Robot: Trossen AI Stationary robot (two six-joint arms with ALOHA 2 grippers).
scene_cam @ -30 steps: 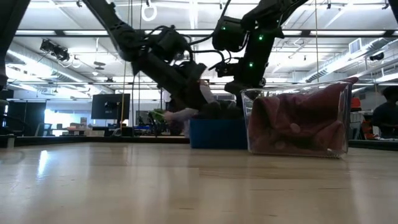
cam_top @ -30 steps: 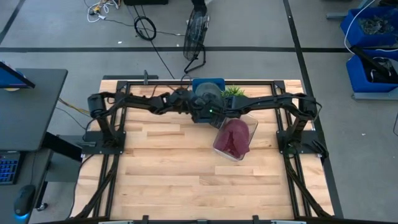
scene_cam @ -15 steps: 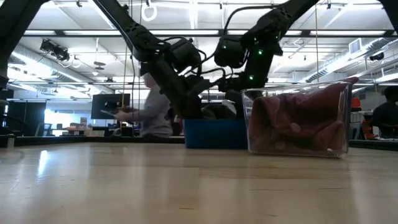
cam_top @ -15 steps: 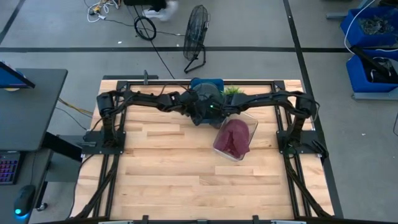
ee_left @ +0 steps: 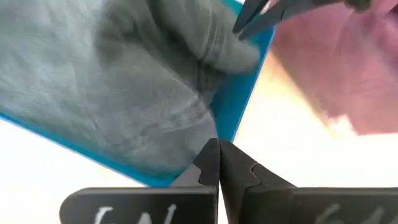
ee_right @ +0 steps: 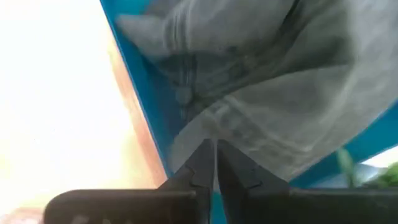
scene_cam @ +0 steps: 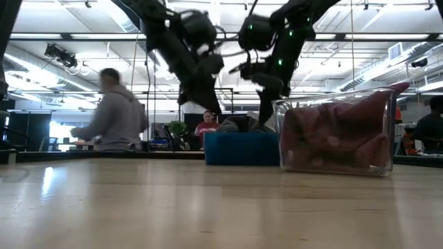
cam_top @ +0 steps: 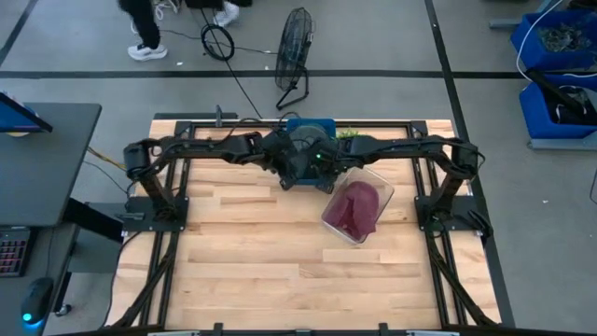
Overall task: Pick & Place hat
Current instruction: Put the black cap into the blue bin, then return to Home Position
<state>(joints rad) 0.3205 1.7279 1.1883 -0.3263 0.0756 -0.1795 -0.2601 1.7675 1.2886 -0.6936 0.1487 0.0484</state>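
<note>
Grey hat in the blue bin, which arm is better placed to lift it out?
Near even; slightly the right gripper, shut with hat fabric below its tips, while the left gripper sits shut by the blue bin's rim.

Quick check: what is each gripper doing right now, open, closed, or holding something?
Left gripper: closed, empty, above the blue bin holding the grey hat.
Right gripper: closed, empty, above the grey hat.

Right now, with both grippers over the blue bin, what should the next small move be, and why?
Probably open the left gripper and lower it onto the grey hat in the blue bin: its fingers are shut on nothing above the fabric, as are the right gripper's.
</note>
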